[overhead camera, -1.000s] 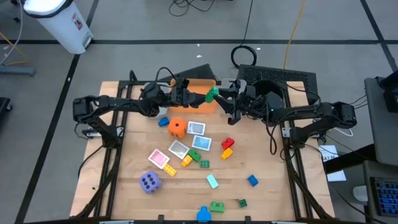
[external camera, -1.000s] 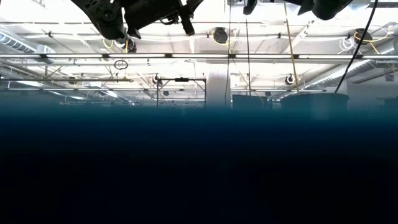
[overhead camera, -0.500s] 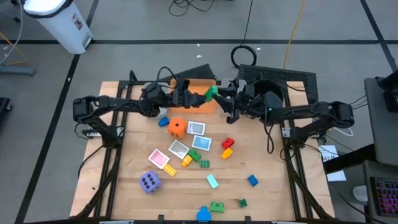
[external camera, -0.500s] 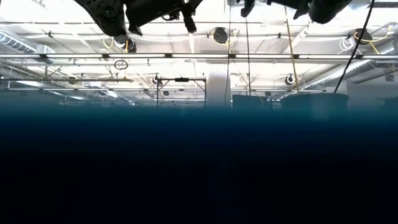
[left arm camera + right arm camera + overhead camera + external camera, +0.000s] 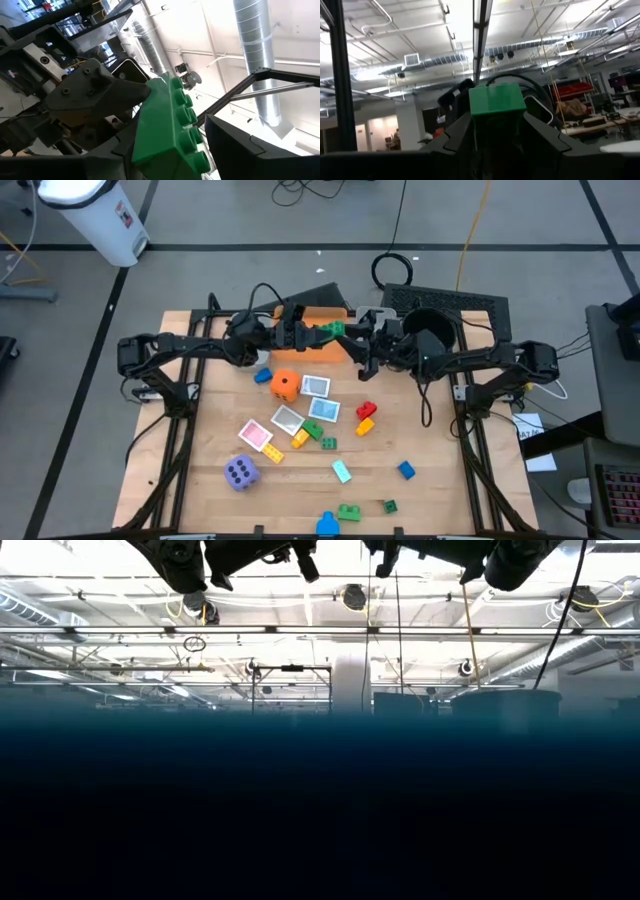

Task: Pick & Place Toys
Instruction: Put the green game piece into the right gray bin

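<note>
The left pincer hangs raised above the far middle of the bench, over the orange bin, fingers part-way closed on a green brick. Just beside it, the right pincer meets it tip to tip and grips the same brick from the other side, jaws narrower. Nearer than both pincers, the orange die, cards and loose bricks lie scattered; the purple die sits well apart.
</note>
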